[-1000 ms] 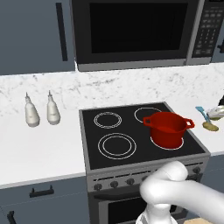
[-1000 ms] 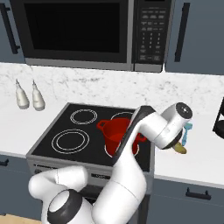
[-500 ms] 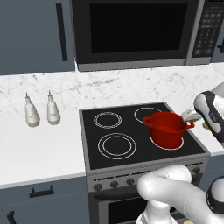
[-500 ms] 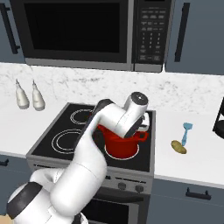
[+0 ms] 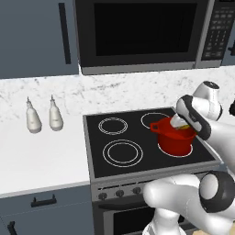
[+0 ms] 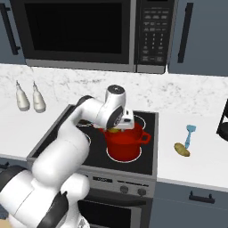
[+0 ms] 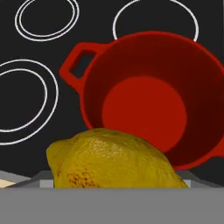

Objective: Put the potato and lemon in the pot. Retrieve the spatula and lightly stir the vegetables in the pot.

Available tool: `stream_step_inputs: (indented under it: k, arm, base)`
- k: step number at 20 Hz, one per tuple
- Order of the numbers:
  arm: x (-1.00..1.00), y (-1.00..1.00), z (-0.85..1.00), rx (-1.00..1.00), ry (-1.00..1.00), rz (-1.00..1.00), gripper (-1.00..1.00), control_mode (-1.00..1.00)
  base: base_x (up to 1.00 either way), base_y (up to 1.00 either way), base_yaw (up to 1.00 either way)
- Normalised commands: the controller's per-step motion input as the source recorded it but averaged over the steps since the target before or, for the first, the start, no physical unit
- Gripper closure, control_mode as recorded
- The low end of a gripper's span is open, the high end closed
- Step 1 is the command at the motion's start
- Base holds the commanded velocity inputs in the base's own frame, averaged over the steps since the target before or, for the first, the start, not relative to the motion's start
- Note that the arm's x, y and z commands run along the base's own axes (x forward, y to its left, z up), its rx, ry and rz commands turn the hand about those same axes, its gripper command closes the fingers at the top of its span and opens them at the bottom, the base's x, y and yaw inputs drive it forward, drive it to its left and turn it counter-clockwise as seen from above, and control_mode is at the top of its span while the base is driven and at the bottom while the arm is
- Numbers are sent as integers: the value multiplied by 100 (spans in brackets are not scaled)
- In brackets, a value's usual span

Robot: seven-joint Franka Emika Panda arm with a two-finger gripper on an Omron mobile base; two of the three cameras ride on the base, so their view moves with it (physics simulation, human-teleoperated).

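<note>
Even, flat rendered light; sharp, shadowless views

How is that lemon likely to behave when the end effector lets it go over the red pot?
The lemon looks rounded and smooth, so it will probably roll once it lands on the flat bottom of the pot. The pot's tall walls should likely stop it. It seems small beside the pot, so probably light and firm; a drop is unlikely to tip the pot.

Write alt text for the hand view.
A yellow lemon sits close to the camera at the bottom, held in the gripper above an empty red pot on a black stovetop with white burner rings.
</note>
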Motion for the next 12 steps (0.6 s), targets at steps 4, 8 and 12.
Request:
stream_step_inputs:
  k: [4, 8, 12]
  arm:
    - [23, 0, -26, -5, 10, 0, 100, -100]
    - [20, 0, -27, -2, 7, 0, 100, -100]
    - [8, -16, -5, 0, 0, 0, 100, -100]
  base:
    - [0, 0, 0]
    - [0, 0, 0]
    - [0, 0, 0]
